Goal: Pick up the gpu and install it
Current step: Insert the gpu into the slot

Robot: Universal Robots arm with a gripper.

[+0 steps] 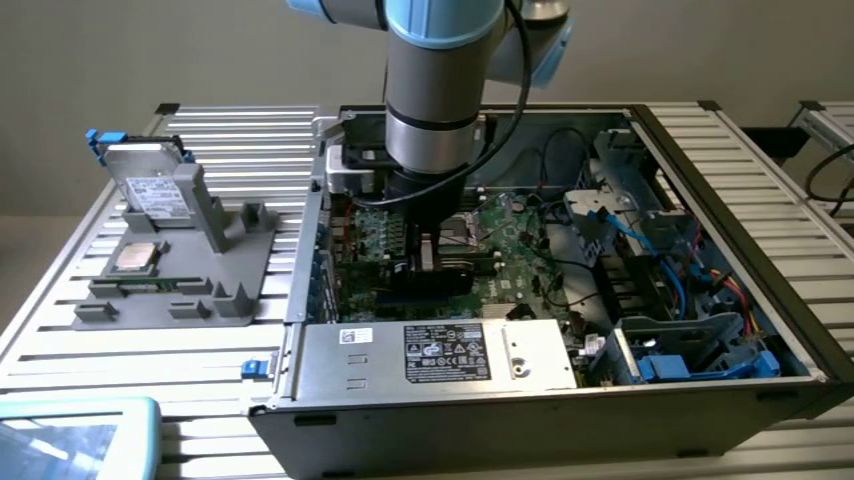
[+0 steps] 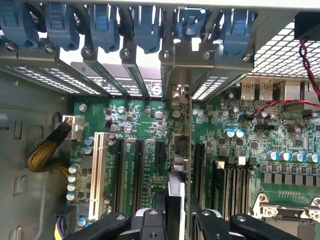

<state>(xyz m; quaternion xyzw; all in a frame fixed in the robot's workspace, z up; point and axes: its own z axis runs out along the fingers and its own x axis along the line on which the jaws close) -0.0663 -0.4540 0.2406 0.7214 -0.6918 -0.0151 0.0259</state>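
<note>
Wrist view gives us the gpu (image 2: 184, 130) edge-on and upright over the green motherboard (image 2: 125, 125), its bracket end reaching the rear openings under the blue latches (image 2: 145, 25). Our gripper (image 2: 180, 221) clamps it from both sides, inside the open computer case (image 1: 534, 420).

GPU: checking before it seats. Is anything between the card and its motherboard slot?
Nothing visible does. The gpu, gripped edge-on by the gripper, stands right over the slots; the braided cable and the red wire lie off to either side.
</note>
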